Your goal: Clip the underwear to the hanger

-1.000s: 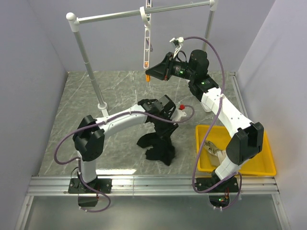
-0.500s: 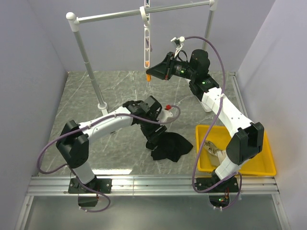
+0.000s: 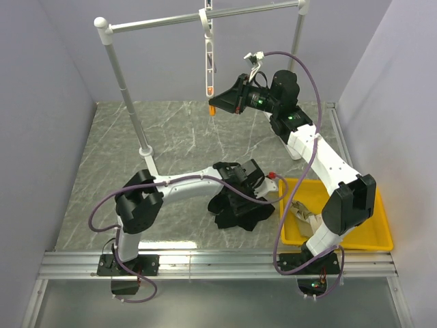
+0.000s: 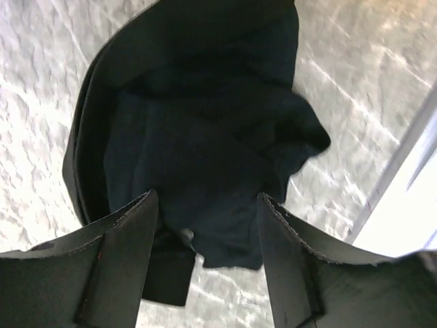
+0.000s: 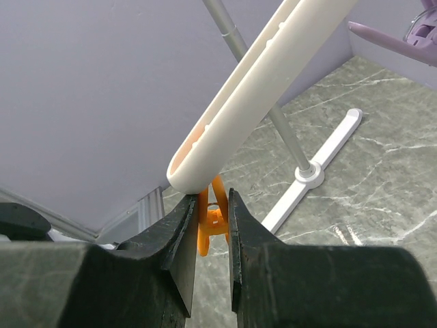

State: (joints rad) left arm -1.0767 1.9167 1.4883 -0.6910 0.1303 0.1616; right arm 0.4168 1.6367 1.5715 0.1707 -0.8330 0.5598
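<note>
underwear point(image 3: 242, 210) is seen crumpled on the table point(image 3: 171, 130), near the yellow tray point(image 3: 355, 244). left gripper point(image 4: 206, 205) is positioned right over it, fingers point(image 4: 123, 232) spread, nothing gripped. right gripper point(image 3: 217, 104) is clamped on the orange clip point(image 5: 212, 229) at the lower end of the hanger point(image 5: 259, 89).

L arm stretched low across to the R w/ elbow bent & wrist tipped down, L gripper point(image 4: 206, 199) jaws spread apart, while R arm reaches up & fwd, wrist abt level, R gripper point(image 5: 212, 205) jaws pinched on the hanger point(image 5: 263, 75) end clip.
</note>
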